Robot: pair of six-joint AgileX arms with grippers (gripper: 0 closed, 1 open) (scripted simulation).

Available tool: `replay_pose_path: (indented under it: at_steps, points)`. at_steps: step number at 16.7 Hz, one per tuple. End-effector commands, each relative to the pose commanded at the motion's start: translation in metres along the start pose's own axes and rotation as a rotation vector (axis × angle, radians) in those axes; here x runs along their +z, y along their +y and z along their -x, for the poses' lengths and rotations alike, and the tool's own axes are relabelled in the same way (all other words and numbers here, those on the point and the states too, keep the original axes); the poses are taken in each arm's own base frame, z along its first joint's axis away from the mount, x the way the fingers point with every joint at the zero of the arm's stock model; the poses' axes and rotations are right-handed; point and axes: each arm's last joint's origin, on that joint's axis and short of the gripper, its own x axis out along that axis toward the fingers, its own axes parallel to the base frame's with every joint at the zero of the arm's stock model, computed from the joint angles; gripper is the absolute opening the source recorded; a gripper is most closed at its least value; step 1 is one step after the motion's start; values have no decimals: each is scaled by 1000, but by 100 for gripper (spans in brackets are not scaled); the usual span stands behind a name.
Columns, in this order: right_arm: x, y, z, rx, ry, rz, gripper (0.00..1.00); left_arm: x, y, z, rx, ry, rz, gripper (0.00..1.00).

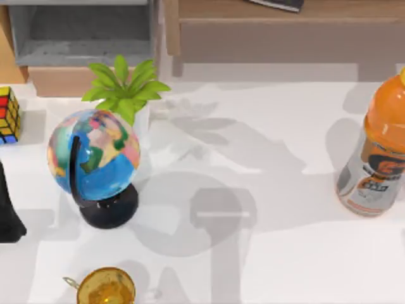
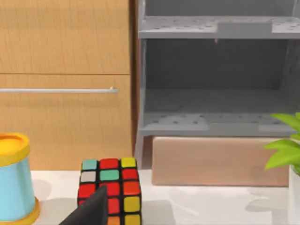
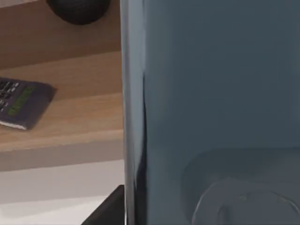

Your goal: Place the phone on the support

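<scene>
The phone (image 3: 211, 103) is a dark grey-blue glossy slab with a faint round mark. It stands upright very close to the right wrist camera, held off the table. A dark finger (image 3: 107, 213) of my right gripper shows at its edge. On the table's middle lies a shadow (image 1: 215, 215) of an arm carrying a flat piece. The support (image 1: 9, 212) is a black stand at the table's far left edge, just in front of the Rubik's cube (image 1: 7, 114). In the left wrist view my left gripper's black finger (image 2: 89, 211) rises before the cube (image 2: 110, 190).
A globe (image 1: 95, 155) on a black base and a potted plant (image 1: 126, 85) stand left of centre. An orange bottle (image 1: 376, 152) is at the right edge and a golden cup (image 1: 106, 288) at the front. A grey shelf (image 2: 211, 79), a wooden cabinet and a blue-yellow cup (image 2: 14, 178) are behind.
</scene>
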Motion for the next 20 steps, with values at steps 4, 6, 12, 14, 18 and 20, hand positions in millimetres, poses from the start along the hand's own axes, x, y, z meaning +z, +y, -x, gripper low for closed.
replay_pose_path:
  at_steps: [4,6,12,14,18,20]
  points:
    - [-51,-45,38,-124,-77,58,0,0,0,0,0,0,0,100]
    - [-81,-54,45,-148,-65,87,0,0,0,0,0,0,0,100]
    - [-121,-56,48,-130,-23,137,0,0,0,0,0,0,0,100]
    - [-121,-56,48,-130,-23,137,0,0,0,0,0,0,0,100]
    - [-115,-55,50,-138,-53,133,0,0,0,0,0,0,0,100]
    - [-105,-54,52,-146,-100,144,0,0,0,0,0,0,0,100]
